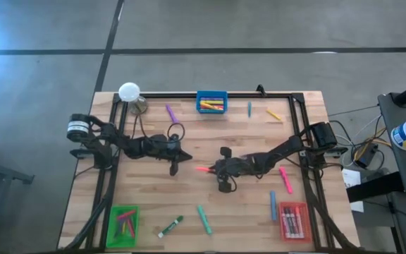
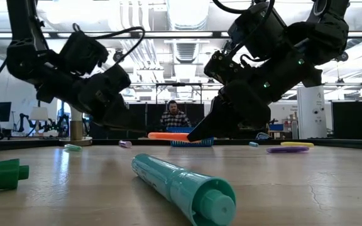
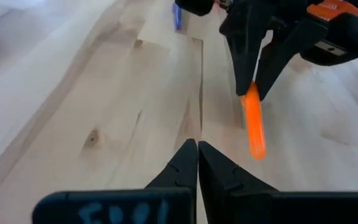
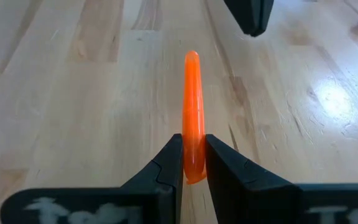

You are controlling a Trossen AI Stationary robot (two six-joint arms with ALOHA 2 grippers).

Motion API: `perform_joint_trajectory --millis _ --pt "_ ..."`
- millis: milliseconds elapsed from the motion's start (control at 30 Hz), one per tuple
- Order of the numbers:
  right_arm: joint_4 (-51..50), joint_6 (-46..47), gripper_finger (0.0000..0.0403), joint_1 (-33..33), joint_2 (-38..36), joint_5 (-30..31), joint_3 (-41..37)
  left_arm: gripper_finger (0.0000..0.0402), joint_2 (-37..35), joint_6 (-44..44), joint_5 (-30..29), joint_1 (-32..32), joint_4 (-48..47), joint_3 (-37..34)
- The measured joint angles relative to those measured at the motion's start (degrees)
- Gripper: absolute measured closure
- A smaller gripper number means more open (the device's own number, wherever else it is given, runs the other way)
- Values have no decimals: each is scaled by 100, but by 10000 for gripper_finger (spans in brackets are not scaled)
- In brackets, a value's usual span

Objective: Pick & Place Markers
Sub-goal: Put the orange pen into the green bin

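My right gripper (image 1: 216,169) hovers near the table's middle, shut on an orange marker (image 1: 204,169). That marker sticks out toward my left gripper (image 1: 180,158), which is shut and empty a short way to its left. Other markers lie loose on the wood: purple (image 1: 170,113), teal (image 1: 249,109) and yellow (image 1: 274,114) at the back, pink (image 1: 285,178) and blue (image 1: 273,204) on the right, and green-and-white (image 1: 170,226) and teal (image 1: 204,219) at the front. In the low view the front teal marker (image 2: 181,185) lies close by. My right gripper pinches the orange marker's near end (image 4: 193,158) between its two fingertips (image 4: 166,163). The fingers come slanting down from the table's right and lie along the marker. The marker (image 2: 171,136) points on past them about level, clear of the table.
A blue tray (image 1: 212,93) with markers stands at the back middle. A green tray (image 1: 111,226) sits at the front left and a red tray (image 1: 294,207) at the front right. A white lamp (image 1: 129,92) stands at the back left. Dark frame rails (image 1: 305,120) border the table.
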Motion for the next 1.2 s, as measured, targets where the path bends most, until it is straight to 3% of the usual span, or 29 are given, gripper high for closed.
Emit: perform_joint_trajectory --millis 133,367,500,667,933,1200 --pt "5 1 351 0 0 -1 0 366 0 200 150 -35 -170 173" --pt "7 3 351 0 0 -1 0 252 0 244 248 -99 -272 258" --pt "29 3 351 2 0 26 0 215 0 168 254 -154 -279 234" --pt "75 3 351 -1 0 291 -1 207 0 233 266 -351 -280 237" --pt "215 -63 351 -2 1 301 14 207 0 196 -159 -469 -305 358" --pt "302 -65 351 0 2 301 20 216 0 186 -165 -564 -356 440"
